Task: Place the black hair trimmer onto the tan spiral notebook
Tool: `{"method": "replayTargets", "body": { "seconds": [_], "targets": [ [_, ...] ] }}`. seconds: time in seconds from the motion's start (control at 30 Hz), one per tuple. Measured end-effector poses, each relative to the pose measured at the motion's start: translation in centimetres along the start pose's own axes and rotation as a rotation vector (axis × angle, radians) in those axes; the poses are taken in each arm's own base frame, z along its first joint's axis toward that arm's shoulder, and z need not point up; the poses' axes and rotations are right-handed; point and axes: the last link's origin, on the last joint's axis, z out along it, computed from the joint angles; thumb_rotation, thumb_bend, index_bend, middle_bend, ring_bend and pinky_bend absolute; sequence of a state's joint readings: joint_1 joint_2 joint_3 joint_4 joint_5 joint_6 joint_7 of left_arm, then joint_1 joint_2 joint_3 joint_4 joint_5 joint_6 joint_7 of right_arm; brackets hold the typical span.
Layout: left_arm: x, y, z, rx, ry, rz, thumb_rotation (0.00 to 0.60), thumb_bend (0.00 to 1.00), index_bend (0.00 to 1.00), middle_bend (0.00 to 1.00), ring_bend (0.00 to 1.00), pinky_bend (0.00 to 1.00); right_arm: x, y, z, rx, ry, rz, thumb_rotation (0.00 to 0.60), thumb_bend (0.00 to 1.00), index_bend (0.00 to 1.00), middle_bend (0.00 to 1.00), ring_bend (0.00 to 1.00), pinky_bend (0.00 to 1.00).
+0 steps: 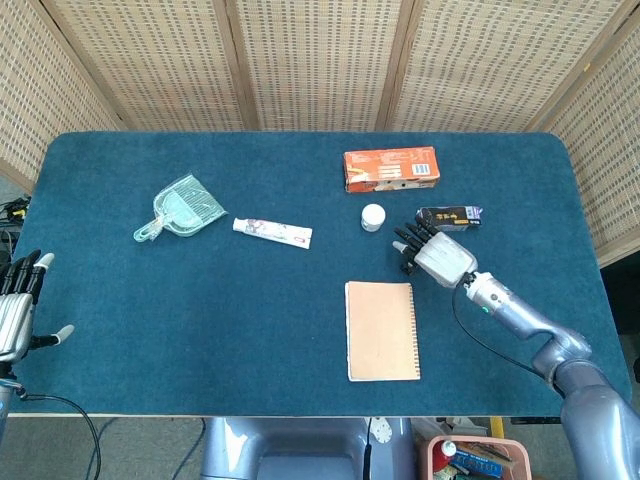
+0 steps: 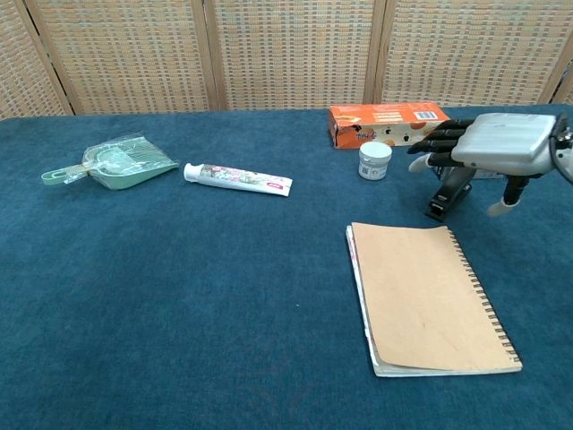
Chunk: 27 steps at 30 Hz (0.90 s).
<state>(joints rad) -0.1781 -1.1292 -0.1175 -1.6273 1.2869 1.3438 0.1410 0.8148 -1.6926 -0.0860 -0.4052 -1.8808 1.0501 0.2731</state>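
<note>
1. While the trimmer (image 1: 410, 263) is seen from the head view lying on the blue table (image 1: 200, 320), just beyond the far right corner of the notebook (image 1: 381, 330), the right hand (image 1: 436, 254) is held directly above it, fingers spread and pointing left. Nothing is gripped by it. Only the trimmer's near tip is left showing under the fingers.
2. At the left edge of that view, the left hand (image 1: 14, 318) is parked over the table's left edge, fingers apart, nothing in it.
3. From the chest view, the right hand (image 2: 497, 143) is shown palm down above the trimmer (image 2: 448, 195), with a gap visible below the fingers; contact cannot be confirmed. The notebook (image 2: 430, 296) lies flat and bare, near the trimmer but apart from it.
4. Also noted here: an orange box (image 2: 388, 124), a small white jar (image 2: 375, 160), a toothpaste tube (image 2: 237, 178) and a green dustpan (image 2: 116, 163), all well clear of the job.
5. Progress is judged early: the reach is made, but the grasp, lift, carry and set-down on the notebook are all left to be done.
</note>
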Motion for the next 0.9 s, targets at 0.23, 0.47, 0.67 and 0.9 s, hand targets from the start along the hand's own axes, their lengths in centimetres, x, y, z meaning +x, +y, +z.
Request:
{"method": "replayTargets", "body": {
  "seconds": [0.23,0.47,0.67,0.9],
  "targets": [
    [0.0,-0.4,0.3,0.018,-0.001,0.002,0.6,0.02,0.0,0.0,0.0,0.0,0.1,-1.8,3.2,0.061,-0.043,-0.073,0.6,0.35,0.29,0.24,0.11,0.21],
    [0.0,-0.7,0.6,0.033,-0.003,-0.003,0.6,0.02,0.0,0.0,0.0,0.0,0.6,-2.7,4.5,0.08,-0.022,-0.085,0.6,0.56,0.59,0.54,0.43,0.5],
    [-0.1,-0.7,0.8,0.038,-0.012,-0.003,0.6,0.02,0.0,0.0,0.0,0.0,1.7,-2.7,4.2,0.101,0.056,-0.094,0.6,0.57,0.59,0.55,0.44,0.52],
    [-0.2,-0.5,0.7,0.026,-0.019,-0.002,0.6,0.02,0.0,0.0,0.0,0.0,3.6,-2.7,2.9,0.189,0.186,-0.146,0.6,0.57,0.59,0.56,0.44,0.52]
  ]
}}
